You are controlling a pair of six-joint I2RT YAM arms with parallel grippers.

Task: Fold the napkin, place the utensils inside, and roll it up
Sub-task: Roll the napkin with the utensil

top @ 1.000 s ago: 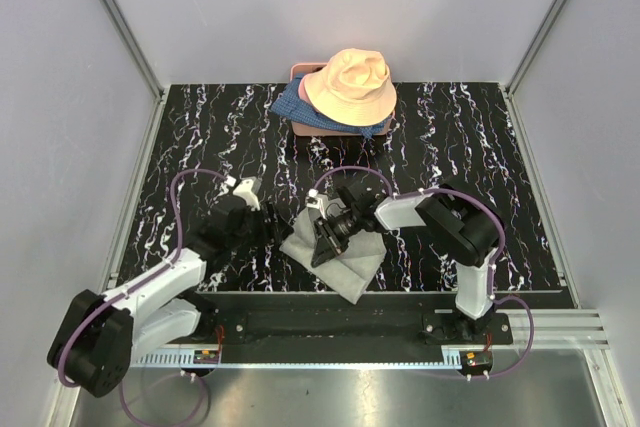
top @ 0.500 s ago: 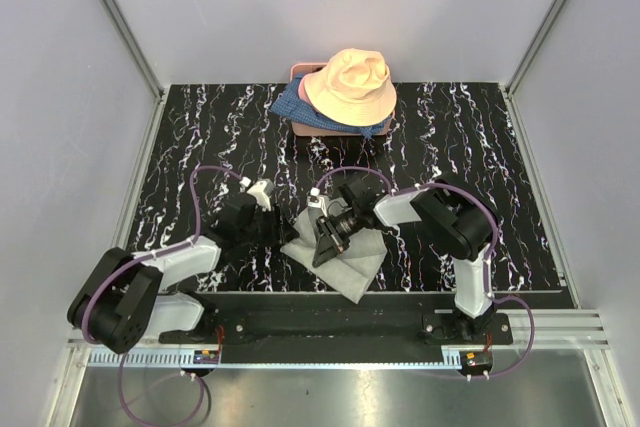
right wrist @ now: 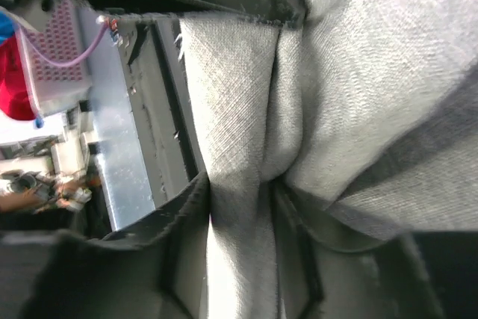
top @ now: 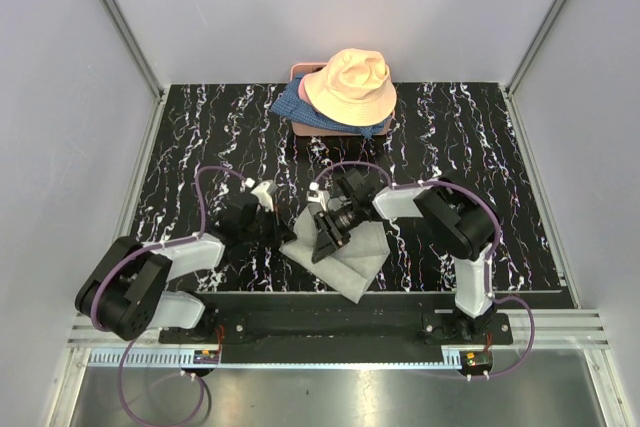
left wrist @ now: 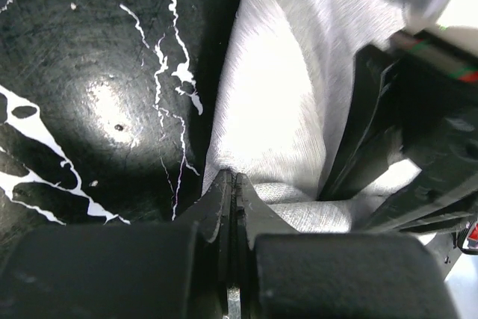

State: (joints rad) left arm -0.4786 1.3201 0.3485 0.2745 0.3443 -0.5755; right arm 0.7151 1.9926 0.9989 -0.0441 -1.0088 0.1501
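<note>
The grey napkin [top: 355, 262] lay bunched up on the black surface [top: 200, 137] with white streaks. The left end effector [left wrist: 233, 181] was at the napkin's left edge. Its jaws were shut tight. The edge of the cloth ran right up into the tips, so it was pinching the napkin. The right end effector [right wrist: 240, 201] was down on the left part of the napkin, just beside the left one. A raised fold of the napkin ran between its two fingers [right wrist: 187, 222]. The jaws stood a little apart, and it could not be told if they squeezed the fold or only stood around it. Well apart from the napkin, on its far side, a peach hat [top: 350, 84] sat on top of a blue cloth [top: 290, 104].
</note>
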